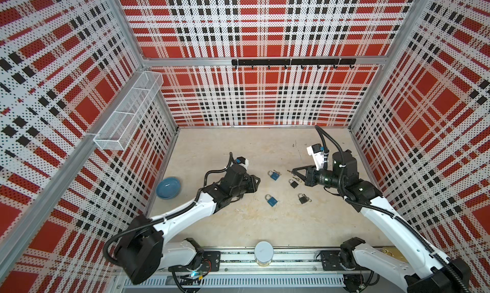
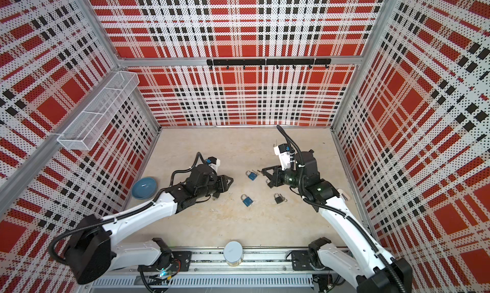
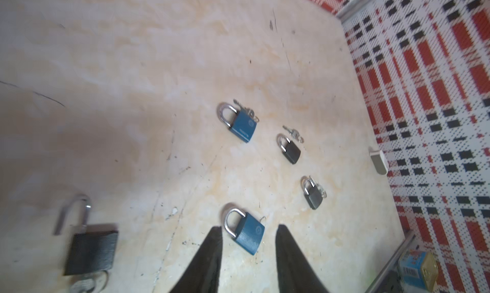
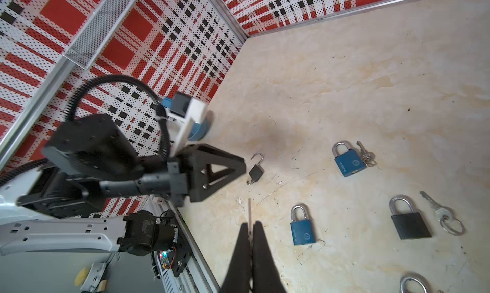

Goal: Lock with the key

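Right pincer (image 4: 250,226), pressed together, is pinching the key (image 4: 249,212). The open black padlock (image 4: 256,171) is lying on the desk (image 4: 344,93) just ahead of the blade, roughly in line with it, shackle pointing away. Left pincer (image 3: 249,228), spread and empty, is hovering nearer, just beside it.

- Two padlocks (image 1: 275,175) are lying between my left pincer (image 1: 257,183) and right pincer (image 1: 292,170).
- An open padlock (image 4: 256,171) is lying just beside my left pincer.
- A bowl (image 1: 168,187) is sitting leftmost.
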You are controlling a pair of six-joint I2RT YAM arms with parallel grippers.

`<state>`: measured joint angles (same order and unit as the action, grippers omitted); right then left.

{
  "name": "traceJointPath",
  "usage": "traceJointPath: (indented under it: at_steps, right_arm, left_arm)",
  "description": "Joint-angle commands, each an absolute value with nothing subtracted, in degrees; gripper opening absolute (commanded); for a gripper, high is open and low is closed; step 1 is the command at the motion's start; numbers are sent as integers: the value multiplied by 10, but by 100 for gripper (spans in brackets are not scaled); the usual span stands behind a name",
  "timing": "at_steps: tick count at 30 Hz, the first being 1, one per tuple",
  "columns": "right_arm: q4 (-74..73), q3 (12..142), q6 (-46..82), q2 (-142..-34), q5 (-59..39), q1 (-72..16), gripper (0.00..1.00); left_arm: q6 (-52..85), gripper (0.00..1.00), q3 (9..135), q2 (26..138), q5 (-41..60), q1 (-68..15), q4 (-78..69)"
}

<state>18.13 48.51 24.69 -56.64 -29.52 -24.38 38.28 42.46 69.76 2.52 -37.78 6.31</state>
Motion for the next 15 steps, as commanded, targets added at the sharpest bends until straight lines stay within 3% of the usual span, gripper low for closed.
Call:
traceJointPath:
  at_steps: [1, 7, 15]
  right_arm:
    - [137, 435, 251, -546, -211, -275, 0]
    - [-7, 319, 313, -565, -161, -327, 0]
    - [-139, 267, 321, -667, -126, -367, 0]
  left_arm:
    - [362, 39, 418, 641, -4, -354, 99]
    - [353, 40, 411, 575, 0, -313, 134]
    - [365, 40, 391, 560, 14, -297, 132]
